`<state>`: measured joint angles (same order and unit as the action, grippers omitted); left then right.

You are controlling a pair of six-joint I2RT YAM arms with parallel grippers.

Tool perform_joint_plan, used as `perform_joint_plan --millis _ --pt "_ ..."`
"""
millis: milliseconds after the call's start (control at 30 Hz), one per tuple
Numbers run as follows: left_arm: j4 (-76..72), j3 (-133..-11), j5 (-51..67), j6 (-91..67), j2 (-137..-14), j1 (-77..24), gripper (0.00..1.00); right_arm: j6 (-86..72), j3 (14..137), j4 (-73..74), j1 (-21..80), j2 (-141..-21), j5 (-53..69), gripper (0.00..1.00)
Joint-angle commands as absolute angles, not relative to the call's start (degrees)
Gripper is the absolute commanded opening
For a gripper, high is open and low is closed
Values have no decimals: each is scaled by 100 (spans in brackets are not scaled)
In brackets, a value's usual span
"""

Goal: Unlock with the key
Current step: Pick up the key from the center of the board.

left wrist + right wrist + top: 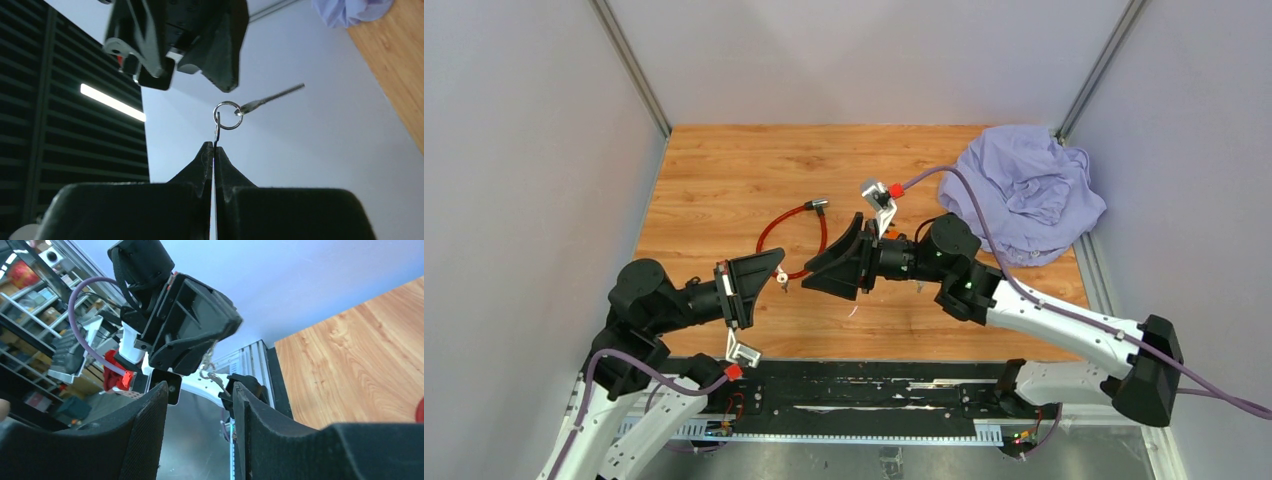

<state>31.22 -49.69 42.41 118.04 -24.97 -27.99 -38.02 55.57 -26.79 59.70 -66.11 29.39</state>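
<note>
Left wrist view gives the clearest reading: the left gripper point(215, 149) has its fingertips pressed together on the thin blade of the key point(217, 131), seen edge-on, so the ring point(228, 115) stands free above the tips with a slim metal piece point(272, 98) hanging off it to the side. Pinching the blade low like this leaves the head end exposed, which looks like an offer to the other arm rather than a grip suited to turning. The right gripper point(805, 277) faces the left one closely in the top view, tips almost meeting over the near half of the table point(724, 170). In its own wrist view the two fingers point(150, 430) stand apart with nothing between them, so it appears ready to take the key or regrip it. The red cable lock point(769, 230) lies flat on the wood just beyond the two grippers, one metal end point(818, 205) pointing away from the arms. Its other end joins the metal lock head at the far side, and I cannot tell where the keyhole sits. A crumpled purple cloth point(1024, 190) rests at the far right corner, well apart from the work. My judgement is that the key is held up in the air for a handover, with the lock untouched and not yet opened.
</note>
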Motion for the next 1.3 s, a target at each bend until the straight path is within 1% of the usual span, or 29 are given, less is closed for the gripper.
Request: perform_joint_plan --millis 0,167,400,600,767,867,1133,1233,1267 --pt "2602 -4895 4570 14808 -2394 -2830 0 -4825 5340 -4106 5723 -6866 3465 49" --pt "2628 -4827 4511 14765 -2292 -2834 0 -5458 5470 -4956 5686 -7368 3832 47" --pt "2598 -4816 4443 14675 -2255 -2830 0 -6051 5606 -5728 5685 -7945 4051 33" --pt "2553 -4777 4311 14610 -2240 -2830 0 -6227 5603 -5975 5687 -8072 4067 28" --pt "2562 -4737 4256 14611 -2224 -2832 0 -6405 5568 -6236 5694 -8151 4061 27" --pt "2571 -4750 4216 14625 -2255 -2830 0 -6523 5602 -6410 5702 -8239 4098 24" --pt "2566 -4781 4166 14630 -2277 -2831 0 -6539 5641 -6163 5728 -8336 4070 24" --pt "2566 -4781 4136 14634 -2286 -2832 0 -6528 5655 -6120 5746 -8354 4044 26" --pt "2572 -4786 4127 14629 -2285 -2830 0 -6522 5670 -6112 5760 -8358 4051 28"
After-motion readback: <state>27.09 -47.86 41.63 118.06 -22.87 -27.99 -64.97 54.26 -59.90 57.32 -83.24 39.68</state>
